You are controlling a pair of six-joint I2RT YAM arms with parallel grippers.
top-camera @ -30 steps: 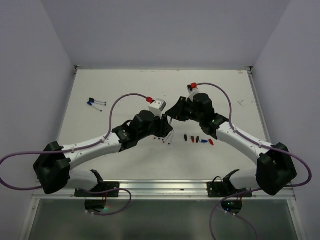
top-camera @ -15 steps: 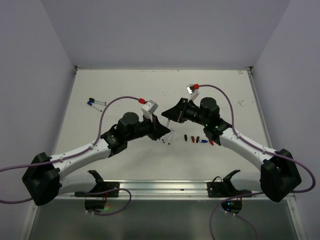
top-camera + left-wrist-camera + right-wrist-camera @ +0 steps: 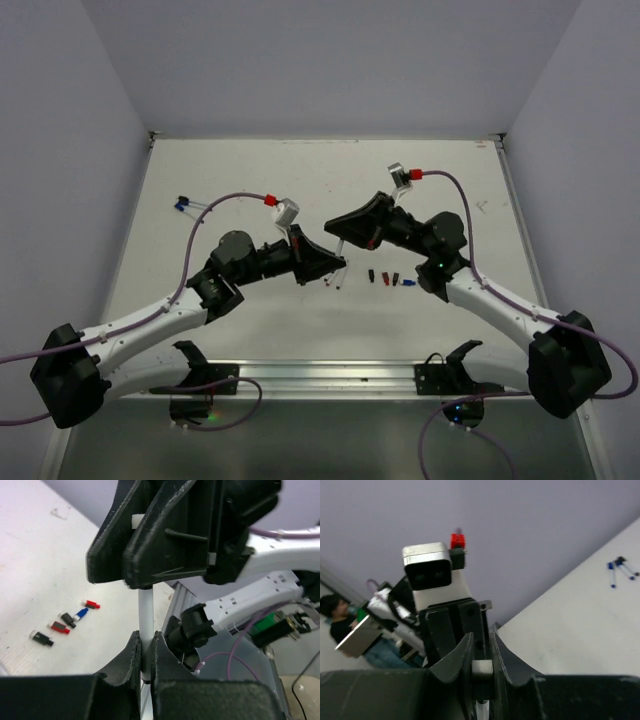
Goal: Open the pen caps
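Left fingers (image 3: 146,642): clamped on the lower part of the held pen (image 3: 146,611); white barrel comes up from btwn the two pads.
Right fingers (image 3: 145,580): directly above, closed on the same pen's upper end. Own wrist cam shows them (image 3: 481,652) pinching a white stub end (image 3: 482,669).
Held pen, position: off the bench (image 3: 250,170), roughly upright in left wrist view, bridging the short gap btwn both sets of fingers. In top view it's a thin pale line (image 3: 341,248) at bench centre, left fingers (image 3: 335,265) on the near side and right fingers (image 3: 338,228) on the far side.
Cap on held pen: can't tell, both ends are buried in the fingers.
Loose caps (image 3: 66,620): small red, blue and black pieces lying in a short row on the bench, apart from the arms. In top view they (image 3: 390,279) sit just right of the left fingers.
Bench pens (image 3: 333,283): a few more thin pens lying just below the left fingers, small and partly hidden.
Far pens (image 3: 190,207): three w/ blue or black ends at far left of bench, well apart from both arms; also seen by right wrist cam (image 3: 616,572).
Left wrist cam (image 3: 427,572): grey box, faces the right wrist cam.
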